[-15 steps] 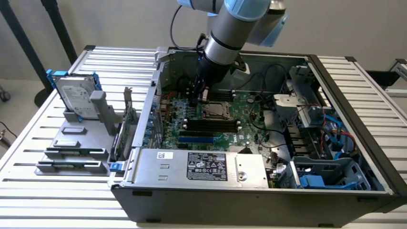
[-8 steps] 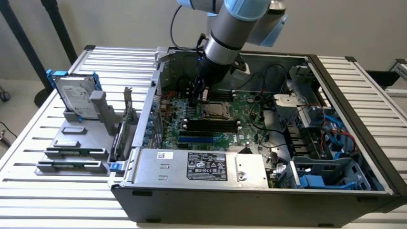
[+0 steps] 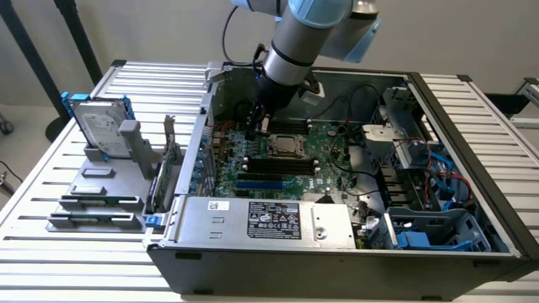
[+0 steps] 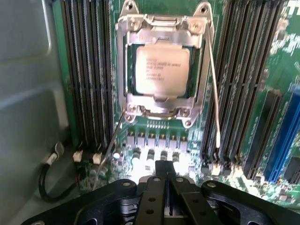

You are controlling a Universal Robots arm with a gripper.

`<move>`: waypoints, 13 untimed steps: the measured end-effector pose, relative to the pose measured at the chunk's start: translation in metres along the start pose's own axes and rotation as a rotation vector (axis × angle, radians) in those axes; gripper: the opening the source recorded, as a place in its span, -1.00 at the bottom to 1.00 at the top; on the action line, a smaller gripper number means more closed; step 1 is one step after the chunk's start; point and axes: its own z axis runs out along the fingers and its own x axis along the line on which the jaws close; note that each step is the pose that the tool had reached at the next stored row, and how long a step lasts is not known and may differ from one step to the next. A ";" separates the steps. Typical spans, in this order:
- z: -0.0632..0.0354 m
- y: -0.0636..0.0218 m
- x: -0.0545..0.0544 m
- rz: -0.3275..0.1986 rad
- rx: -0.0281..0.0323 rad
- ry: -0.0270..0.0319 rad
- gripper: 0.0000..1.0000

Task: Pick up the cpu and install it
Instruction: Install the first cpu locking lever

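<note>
While the cpu [image 4: 161,70] lies in its socket, we judge the placing done and the clamping unsettled.
We see the chip flat inside the metal socket frame [image 4: 123,65] on the motherboard [image 3: 329,170], within the open computer case [image 3: 337,268] on the table [image 3: 34,252]. Our fingers [image 4: 158,180] are pressed together and pinch nothing, hovering over the board just beside the socket. Two thin wire levers [image 4: 214,93] run alongside the frame; we cannot tell whether they are latched, so locking it down may be what is left.

Plain pale wall [image 3: 151,31] behind a white slatted table [image 3: 67,265].
</note>
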 end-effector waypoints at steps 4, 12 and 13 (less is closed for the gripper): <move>-0.0014 -0.0065 0.000 0.007 -0.0020 0.0340 -0.79; -0.0025 -0.0079 0.001 0.088 -0.0121 0.0813 -0.79; -0.0026 -0.0080 0.001 0.099 -0.0136 0.0871 -0.79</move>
